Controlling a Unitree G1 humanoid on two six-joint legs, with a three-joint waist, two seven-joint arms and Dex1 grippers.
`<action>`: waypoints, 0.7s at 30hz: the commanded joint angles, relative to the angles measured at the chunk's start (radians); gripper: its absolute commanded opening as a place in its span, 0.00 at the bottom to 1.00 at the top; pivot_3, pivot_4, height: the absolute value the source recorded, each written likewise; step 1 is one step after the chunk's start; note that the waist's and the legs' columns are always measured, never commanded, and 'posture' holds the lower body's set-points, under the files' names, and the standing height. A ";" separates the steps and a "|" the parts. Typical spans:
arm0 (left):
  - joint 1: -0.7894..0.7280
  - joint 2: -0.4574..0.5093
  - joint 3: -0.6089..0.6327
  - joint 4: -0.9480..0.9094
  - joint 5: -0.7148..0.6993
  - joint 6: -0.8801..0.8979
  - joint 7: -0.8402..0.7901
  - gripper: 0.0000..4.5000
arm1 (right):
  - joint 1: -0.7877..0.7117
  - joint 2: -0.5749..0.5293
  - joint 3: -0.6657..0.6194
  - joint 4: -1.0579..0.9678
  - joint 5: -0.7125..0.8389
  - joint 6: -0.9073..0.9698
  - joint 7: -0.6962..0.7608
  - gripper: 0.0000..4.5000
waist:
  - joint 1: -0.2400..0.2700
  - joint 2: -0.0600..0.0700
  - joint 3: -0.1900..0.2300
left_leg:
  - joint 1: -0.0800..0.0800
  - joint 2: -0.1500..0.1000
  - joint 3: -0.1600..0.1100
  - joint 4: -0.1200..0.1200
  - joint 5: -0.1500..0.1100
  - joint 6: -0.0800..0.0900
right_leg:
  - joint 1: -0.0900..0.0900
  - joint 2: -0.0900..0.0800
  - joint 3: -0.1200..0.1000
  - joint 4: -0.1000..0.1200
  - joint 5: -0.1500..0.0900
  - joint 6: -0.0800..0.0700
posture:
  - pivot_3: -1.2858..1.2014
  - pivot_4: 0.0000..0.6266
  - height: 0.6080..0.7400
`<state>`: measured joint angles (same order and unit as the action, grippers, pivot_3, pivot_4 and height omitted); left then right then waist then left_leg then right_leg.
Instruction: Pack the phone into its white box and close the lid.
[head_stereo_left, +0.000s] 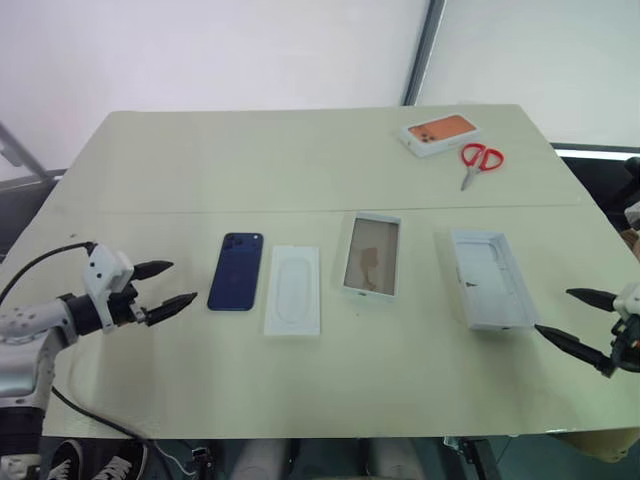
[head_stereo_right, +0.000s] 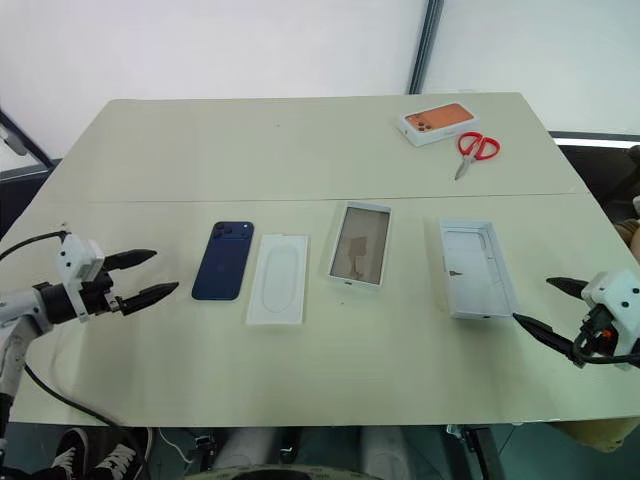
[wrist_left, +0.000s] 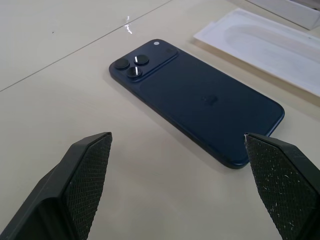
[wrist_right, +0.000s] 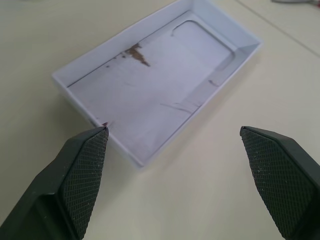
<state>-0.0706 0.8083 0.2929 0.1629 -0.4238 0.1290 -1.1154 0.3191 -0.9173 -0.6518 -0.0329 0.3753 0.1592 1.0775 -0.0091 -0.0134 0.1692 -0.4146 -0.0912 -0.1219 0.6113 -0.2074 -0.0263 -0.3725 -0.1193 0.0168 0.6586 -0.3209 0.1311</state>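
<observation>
Though no brand name or writing is showing legibly anywhere, the far box (head_stereo_left: 441, 134) is carrying an orange phone print, with red-handled scissors (head_stereo_left: 479, 161) lying beside it. The left gripper (head_stereo_left: 160, 289) is hovering with its jaws spread wide, gripping nothing, and the dark blue phone (head_stereo_left: 236, 271) is lying face down just ahead of its fingertips. Beyond the phone, a white card (head_stereo_left: 293, 290) with an oval recess is resting, then the white box (head_stereo_left: 372, 255). The right gripper (head_stereo_right: 550, 309) is likewise gaping empty, with the upturned lid (head_stereo_right: 477, 268) sitting just in front of it.
</observation>
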 joint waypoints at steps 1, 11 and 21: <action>-0.021 0.011 0.018 0.025 -0.005 0.000 -0.003 0.98 | -0.009 -0.004 -0.030 -0.002 0.003 -0.019 -0.010 0.98 | -0.001 0.000 0.000 | 0.000 0.000 0.000 0.000 0.000 0.000 | 0.000 0.000 0.000 0.000 0.000 0.000 | 0.52 0.24 1.00; -0.067 0.012 0.028 -0.053 -0.090 0.180 0.039 0.98 | -0.056 0.004 0.022 -0.022 0.011 0.019 -0.033 0.98 | -0.001 0.000 0.000 | 0.000 0.000 0.000 0.000 0.000 0.000 | 0.000 0.000 0.000 0.000 0.000 0.000 | 0.52 0.24 1.00; -0.043 0.003 -0.007 -0.130 -0.052 0.176 0.052 0.98 | -0.073 -0.017 0.071 -0.054 -0.017 0.004 -0.034 0.98 | 0.000 0.000 0.000 | 0.000 0.000 0.000 0.000 0.000 0.000 | 0.000 0.000 0.000 0.000 0.000 0.000 | 0.52 0.24 1.00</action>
<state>-0.0938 0.8119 0.2855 0.0878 -0.4553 0.3022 -1.0611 0.2604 -0.9182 -0.5708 -0.0481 0.3576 0.1795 1.0450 -0.0087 -0.0134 0.1692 -0.4148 -0.0910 -0.1214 0.6113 -0.2075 -0.0261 -0.3723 -0.1192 0.0166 0.6578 -0.3207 0.1312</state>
